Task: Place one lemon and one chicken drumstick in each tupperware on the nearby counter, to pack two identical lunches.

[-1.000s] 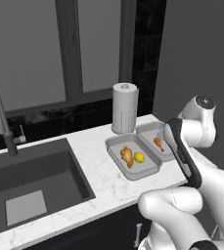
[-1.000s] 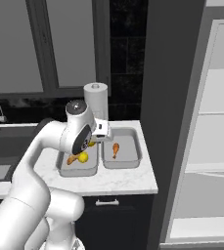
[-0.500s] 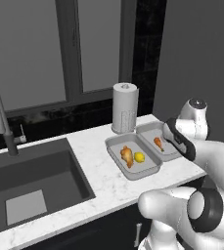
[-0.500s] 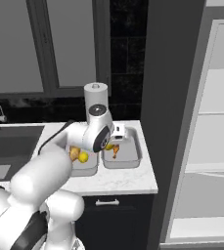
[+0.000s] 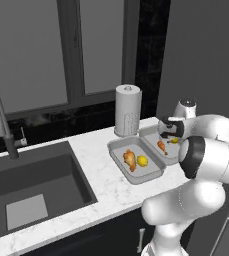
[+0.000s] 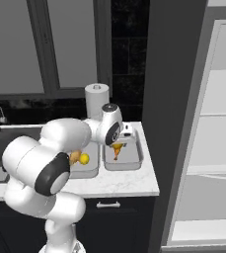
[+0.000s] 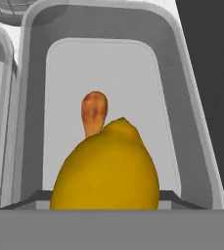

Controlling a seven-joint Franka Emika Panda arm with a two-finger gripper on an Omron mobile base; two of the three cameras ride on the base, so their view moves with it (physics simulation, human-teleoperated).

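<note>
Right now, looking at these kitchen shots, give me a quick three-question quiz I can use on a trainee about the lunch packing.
1. True or false: the left tupperware already holds a lemon and a chicken drumstick.
2. What does the gripper carry? A) a second lemon B) a paper towel roll C) nothing
3. Fill in: below the carried fruit, the right tupperware holds one ____.

Key: 1 true; 2 A; 3 chicken drumstick.

In the hand view, the lemon [image 7: 106, 168] hides the drumstick's [image 7: 93, 113] lower half (bone end unseen).
</note>
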